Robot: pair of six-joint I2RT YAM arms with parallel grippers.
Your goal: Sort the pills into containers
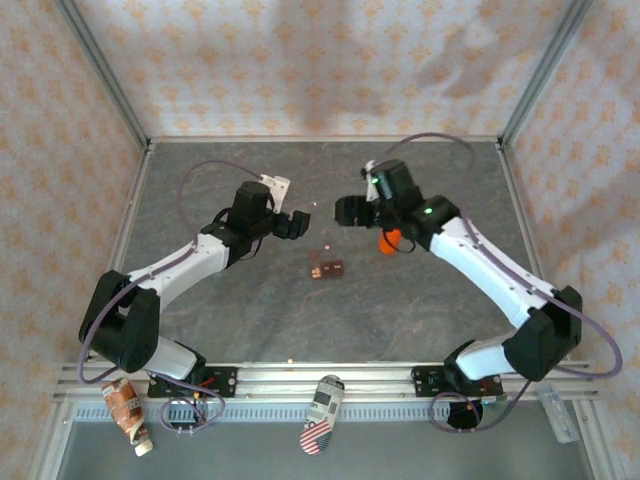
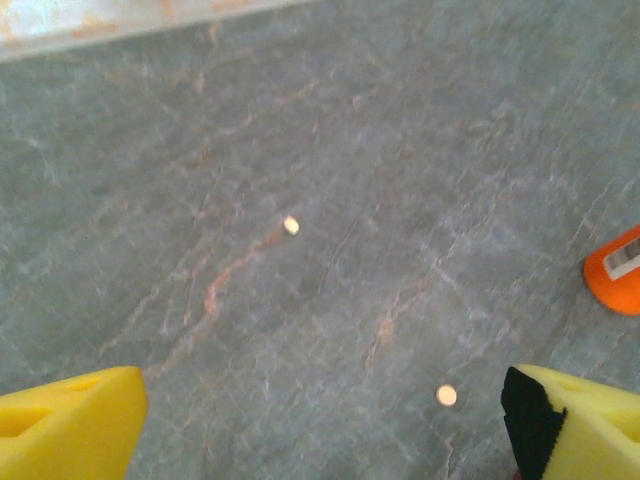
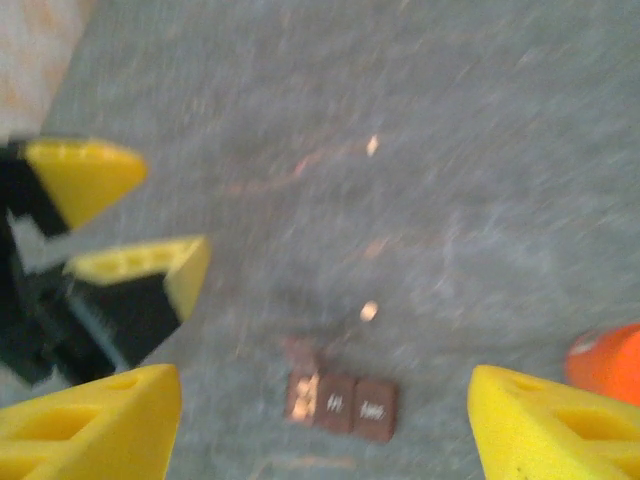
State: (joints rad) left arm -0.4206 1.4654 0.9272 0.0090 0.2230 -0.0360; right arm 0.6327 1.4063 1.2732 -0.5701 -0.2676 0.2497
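Two pale pills [image 2: 291,225] [image 2: 446,395] lie loose on the grey table in the left wrist view. My left gripper [image 2: 325,435] hangs open above them, its jaws wide with nothing between; the nearer pill lies just inside the right finger [image 2: 580,420]. In the right wrist view the dark red-brown containers [image 3: 340,402] sit below my open right gripper [image 3: 320,430]. Their left compartment holds tan pills, and two more pills [image 3: 369,311] [image 3: 372,146] lie beyond. From above, the left gripper [image 1: 293,225] and right gripper [image 1: 345,211] face each other behind the containers [image 1: 326,268].
An orange bottle [image 1: 390,241] stands upright under the right wrist. Enclosure walls ring the table [image 1: 250,320]. On the front rail lie a crumpled packet [image 1: 128,412] and a flag-patterned object [image 1: 322,415].
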